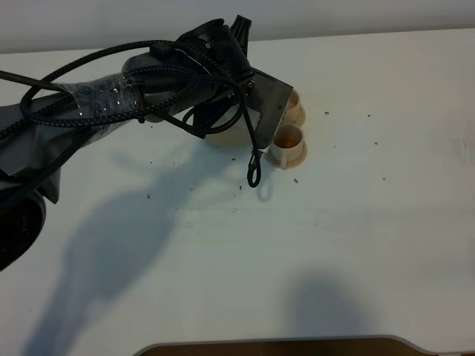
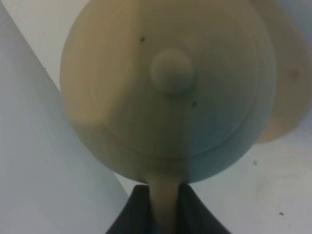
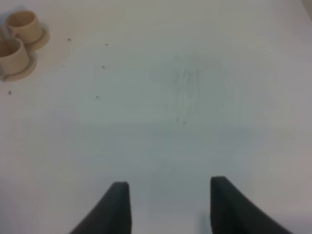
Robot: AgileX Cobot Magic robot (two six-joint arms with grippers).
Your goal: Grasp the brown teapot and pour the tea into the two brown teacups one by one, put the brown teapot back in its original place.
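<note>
The brown teapot fills the left wrist view from above, with its knobbed lid facing the camera. My left gripper is shut on its loop handle, one dark finger on each side. In the exterior high view my left arm covers the teapot, and only a beige strip shows under it. The two brown teacups stand on their small saucers just right of it, the far one half hidden. A beige saucer edge shows beyond the teapot. My right gripper is open and empty over bare table.
The white table carries small dark specks. The teacups also show far off in the right wrist view. A black cable loop hangs from my left arm beside the near cup. A brown edge runs along the table's front.
</note>
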